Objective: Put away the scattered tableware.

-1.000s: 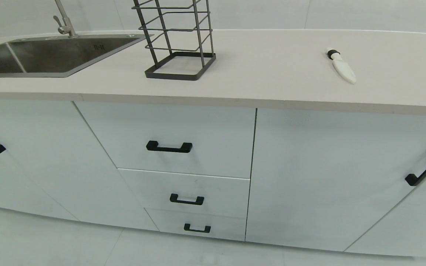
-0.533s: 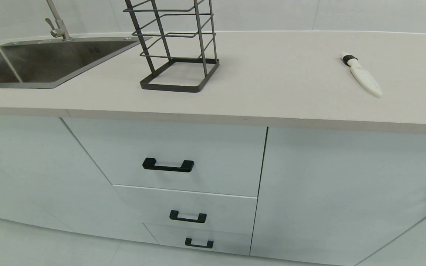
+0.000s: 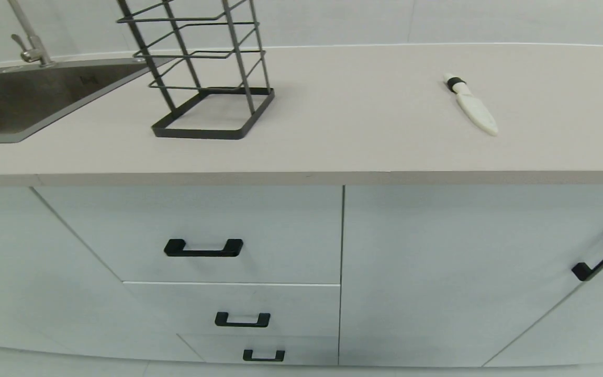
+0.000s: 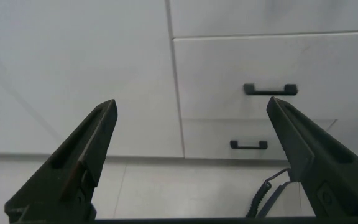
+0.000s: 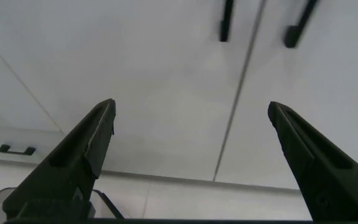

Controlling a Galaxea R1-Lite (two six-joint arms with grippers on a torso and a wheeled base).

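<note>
Holds both jaws apart above table (image 3: 333, 152) height; needs the right arm for the knife (image 3: 471, 104), front-to-back on its right.

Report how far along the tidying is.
Done: nothing yet; the white knife lies on the countertop, apart from the wire rack. In hand: nothing; left gripper and right gripper hang open above countertop height. Left: grasp the knife and stow it.

sink (image 3: 19, 99): cut by left edge | rack (image 3: 197, 134): top cut off | faucet (image 3: 32, 50): top cut off
</note>
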